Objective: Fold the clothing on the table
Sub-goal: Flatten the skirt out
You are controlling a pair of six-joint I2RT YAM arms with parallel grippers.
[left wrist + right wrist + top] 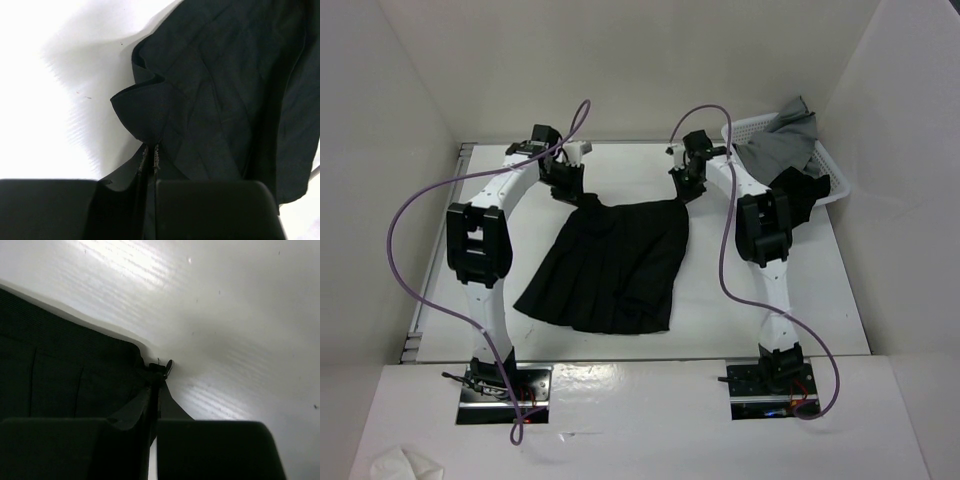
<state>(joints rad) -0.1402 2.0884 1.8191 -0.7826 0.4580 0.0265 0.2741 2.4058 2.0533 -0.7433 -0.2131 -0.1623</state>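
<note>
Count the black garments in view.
2. The pleated skirt lies spread on the table; a plain black garment hangs over the white basket rim, beside the grey cloth. Others may be hidden inside the basket.

The left gripper (pixel 151 154) sits at 6 o'clock, its jaws pressed together on a pinched edge of the black skirt (pixel 225 90). The two dark fingers (pixel 215 210) fill the bottom of the view. From the pinch the cloth rises into a small folded peak, pointing toward 9 o'clock. Creased fabric spreads from the centre to 3 o'clock and up to 1 o'clock. The white table (pixel 55 75) shows from 8 to 11 o'clock, brightly lit, with a faint dark speck (pixel 83 96) on it.
</note>
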